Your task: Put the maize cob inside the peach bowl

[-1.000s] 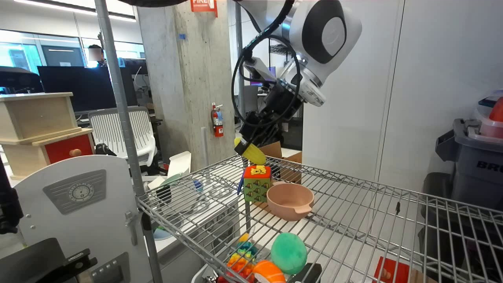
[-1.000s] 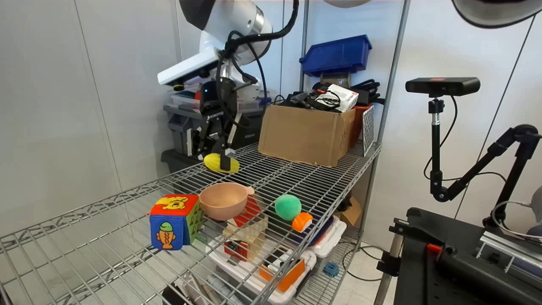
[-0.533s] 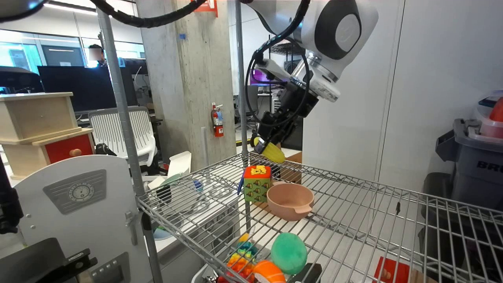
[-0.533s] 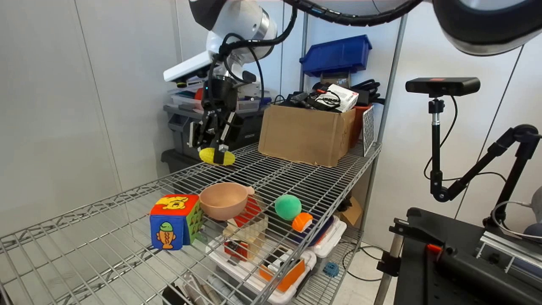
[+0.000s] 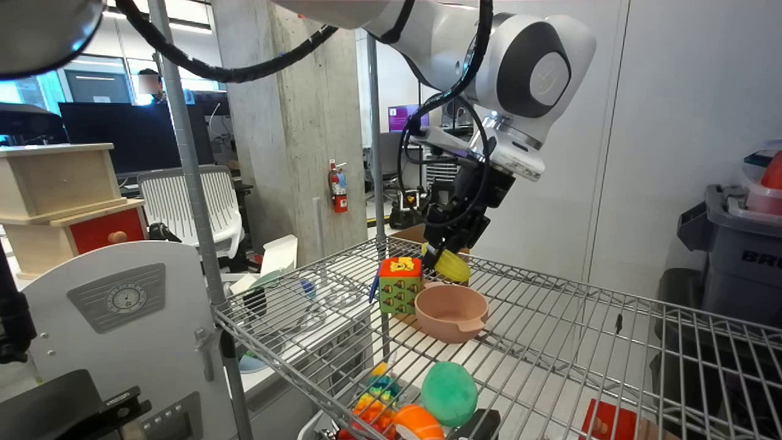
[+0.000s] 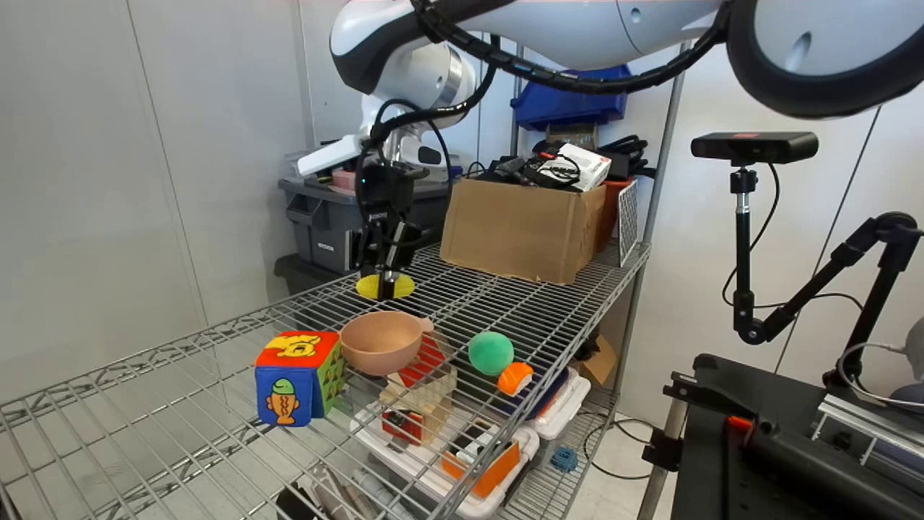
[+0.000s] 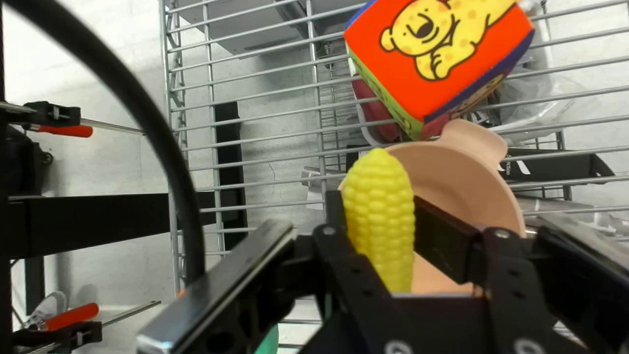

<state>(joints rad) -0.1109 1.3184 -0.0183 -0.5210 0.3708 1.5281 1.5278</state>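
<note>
found at left, in an exterior view, a soft cube (image 6: 299, 379), standing on the wire worktop (image 6: 577, 335), red on top with a yellow bear, blue on one side with a printed fish.

checked next the peach bowl (image 6: 382, 345). found it upright on the worktop, just beside the cube, with a small handle (image 6: 427, 324) to the right in the same view. could not establish contact between cube and bowl.

inspected the jaws. found them closed on the maize cob (image 5: 452, 267), tilted in an exterior view with its right end lower, and gripped across its middle. judged them parted only by the thickness of the cob, with pads (image 7: 442, 236) against its two sides in the wrist view. located the cob outside the bowl, above and apart from it in both exterior views, overlapping part of it in the wrist view. could not determine whether directly overhead or somewhat behind.

recorded farther right a green round toy (image 6: 491, 353), with an orange toy (image 6: 515, 379) just beside it. logged behind these a cardboard box (image 6: 509, 230), topped by a white package (image 6: 588, 162). registered at far right a black camera (image 6: 754, 147) on a jointed stand (image 6: 743, 249).
</note>
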